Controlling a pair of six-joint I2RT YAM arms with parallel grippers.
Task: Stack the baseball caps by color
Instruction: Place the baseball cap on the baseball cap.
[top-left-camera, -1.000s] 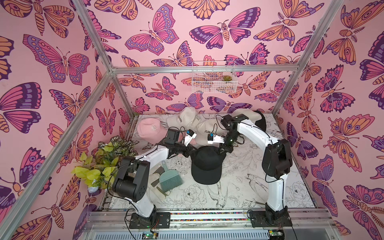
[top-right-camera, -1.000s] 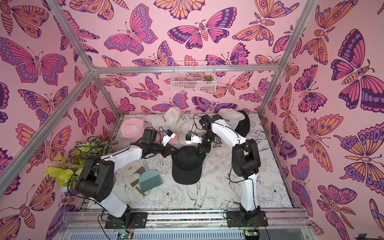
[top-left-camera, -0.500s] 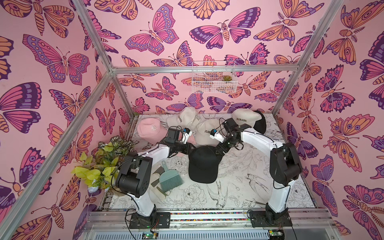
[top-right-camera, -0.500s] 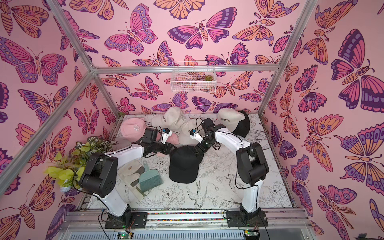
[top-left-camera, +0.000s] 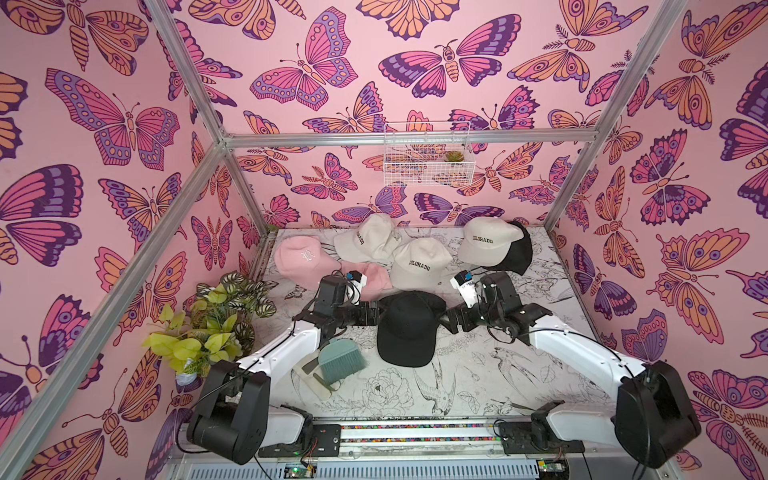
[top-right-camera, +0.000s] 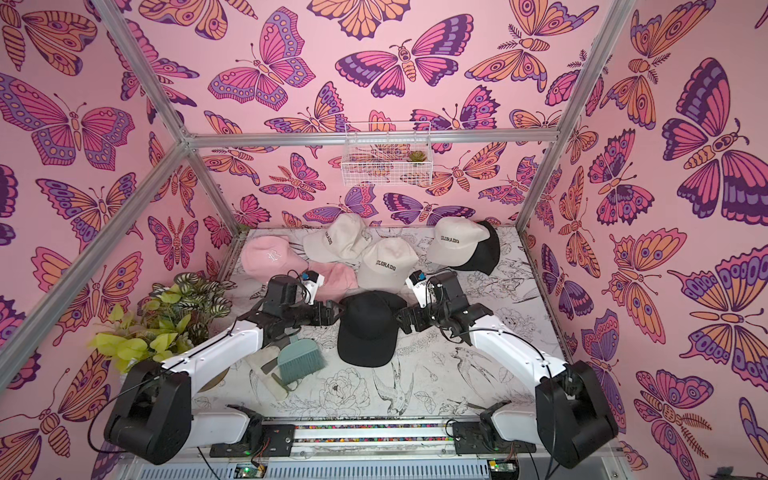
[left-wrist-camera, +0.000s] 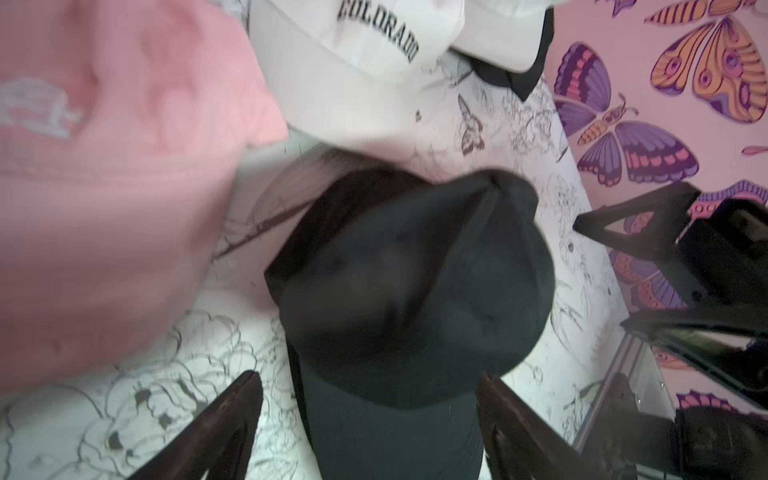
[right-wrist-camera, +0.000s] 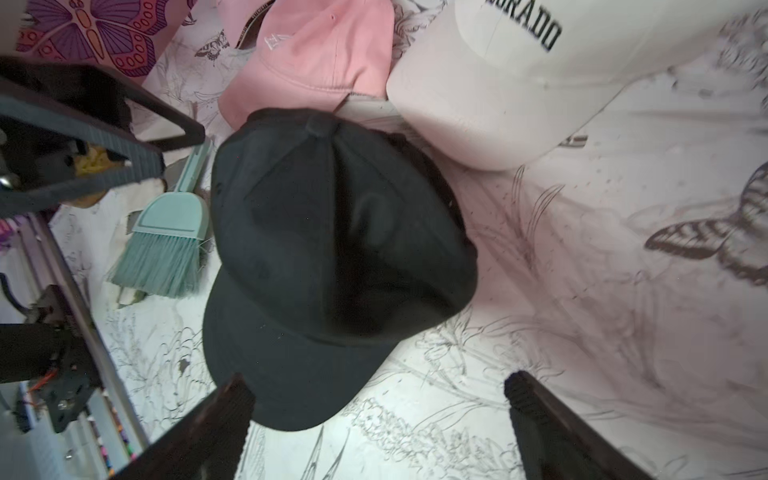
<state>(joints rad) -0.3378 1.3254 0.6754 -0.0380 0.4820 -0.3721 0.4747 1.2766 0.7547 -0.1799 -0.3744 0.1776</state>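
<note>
One black cap (top-left-camera: 409, 328) between left hand (top-left-camera: 374, 313) and right hand (top-left-camera: 444, 322), jaws wide.

Black cap (top-left-camera: 409, 328) released; L fingers (left-wrist-camera: 228, 424), R fingers (right-wrist-camera: 220, 419) opened.

Arms: white links (top-left-camera: 286, 353), big black joint housings (top-left-camera: 232, 411), dark tool fingers (right-wrist-camera: 216, 419), white wrist-camera mounts (top-left-camera: 465, 286) with blue tabs.

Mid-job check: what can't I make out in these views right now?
- Rear black cap: mostly under a cream cap in both top views; any front marking unseen.
- Lower pink cap: left arm covers part in top views; blurred in left wrist view.
- Teal brush: handle end under left arm, top views.
</note>
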